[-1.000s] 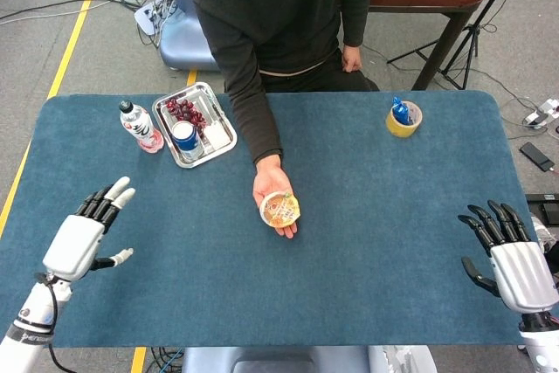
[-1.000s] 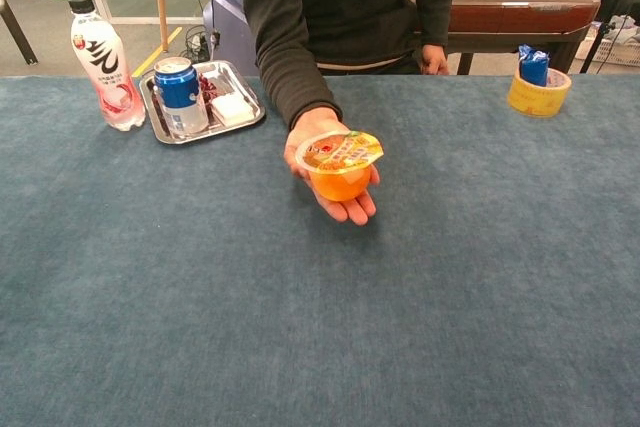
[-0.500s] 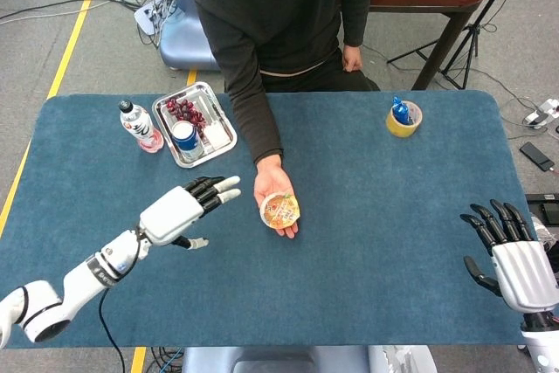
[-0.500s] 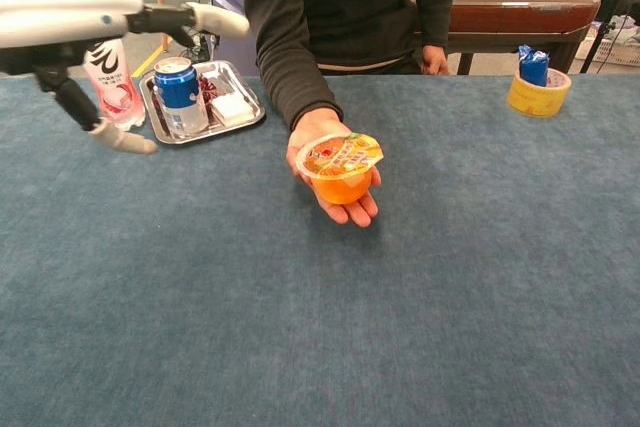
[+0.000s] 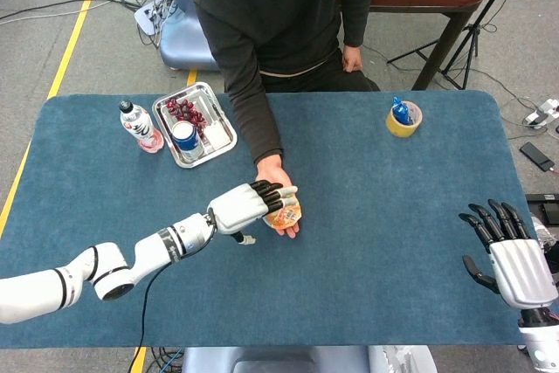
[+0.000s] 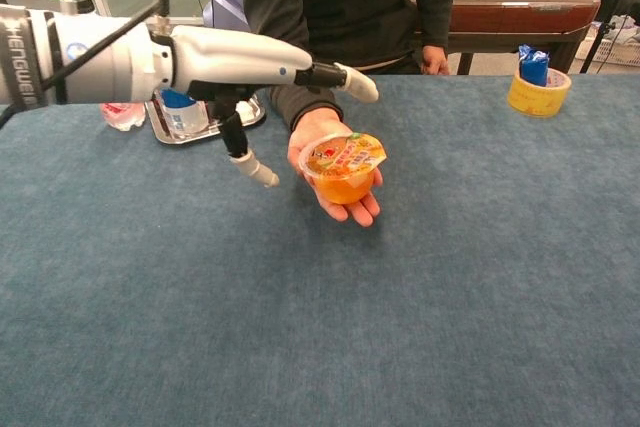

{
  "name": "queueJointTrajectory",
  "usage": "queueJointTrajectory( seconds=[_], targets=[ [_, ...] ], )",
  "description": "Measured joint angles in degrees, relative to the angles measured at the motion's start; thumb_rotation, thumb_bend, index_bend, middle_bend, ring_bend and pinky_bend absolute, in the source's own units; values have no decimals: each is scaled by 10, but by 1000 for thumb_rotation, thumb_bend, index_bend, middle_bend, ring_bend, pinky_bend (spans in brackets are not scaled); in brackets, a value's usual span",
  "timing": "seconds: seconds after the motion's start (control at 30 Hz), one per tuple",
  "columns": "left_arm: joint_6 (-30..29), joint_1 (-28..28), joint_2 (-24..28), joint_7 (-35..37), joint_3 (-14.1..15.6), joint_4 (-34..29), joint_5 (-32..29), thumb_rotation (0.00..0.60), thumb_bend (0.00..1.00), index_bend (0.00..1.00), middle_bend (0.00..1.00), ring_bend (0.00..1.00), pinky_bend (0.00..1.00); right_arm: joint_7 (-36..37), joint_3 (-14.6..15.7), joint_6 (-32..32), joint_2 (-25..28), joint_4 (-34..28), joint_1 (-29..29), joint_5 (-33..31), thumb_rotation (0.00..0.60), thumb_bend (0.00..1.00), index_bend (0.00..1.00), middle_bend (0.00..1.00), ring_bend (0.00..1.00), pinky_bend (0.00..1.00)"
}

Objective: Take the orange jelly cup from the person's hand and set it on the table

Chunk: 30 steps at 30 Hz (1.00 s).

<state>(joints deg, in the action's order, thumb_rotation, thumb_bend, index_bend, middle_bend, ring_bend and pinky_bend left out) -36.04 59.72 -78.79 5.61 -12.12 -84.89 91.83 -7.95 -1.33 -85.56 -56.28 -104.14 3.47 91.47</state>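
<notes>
An orange jelly cup (image 5: 284, 213) (image 6: 342, 173) with a printed foil lid lies in the person's open palm (image 6: 325, 132) over the table's middle. My left hand (image 5: 247, 205) (image 6: 245, 57) hovers just above and left of the cup, fingers extended over it and thumb hanging down at the left, not touching it. My right hand (image 5: 511, 259) hovers open over the table's right front edge, far from the cup; the chest view does not show it.
A metal tray (image 5: 224, 142) at the back left holds a blue can (image 5: 184, 136), red fruit and a white packet. A pink drink bottle (image 5: 140, 127) stands beside it. A yellow tape roll (image 5: 403, 118) with a blue item sits back right.
My left arm has swept from the front left corner to the middle, bringing its hand over the jelly cup. The person's hand, the cup and my right hand have stayed put.
</notes>
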Motion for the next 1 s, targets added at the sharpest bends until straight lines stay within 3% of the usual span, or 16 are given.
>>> queueJointTrajectory(
  seconds=[0.4, 0.73, 0.9, 1.0],
  targets=[
    [92, 85, -59, -56, -14, 68, -86, 600, 167, 0, 0, 0, 90, 17, 0, 2, -2, 15, -2, -9, 600, 301, 198, 135, 0, 75],
    [103, 115, -99, -92, -5, 103, -138, 600, 167, 0, 0, 0, 99, 28, 4, -7, 0, 23, -10, -8, 600, 301, 198, 135, 0, 75],
    [90, 117, -114, -96, 1, 119, -147, 600, 167, 61, 0, 11, 231, 31, 5, -6, 0, 25, -11, -8, 600, 301, 198, 135, 0, 75],
    [81, 117, -123, -91, 3, 131, -148, 600, 167, 132, 0, 85, 340, 31, 5, -7, 0, 26, -11, -7, 600, 300, 198, 135, 0, 75]
  ],
)
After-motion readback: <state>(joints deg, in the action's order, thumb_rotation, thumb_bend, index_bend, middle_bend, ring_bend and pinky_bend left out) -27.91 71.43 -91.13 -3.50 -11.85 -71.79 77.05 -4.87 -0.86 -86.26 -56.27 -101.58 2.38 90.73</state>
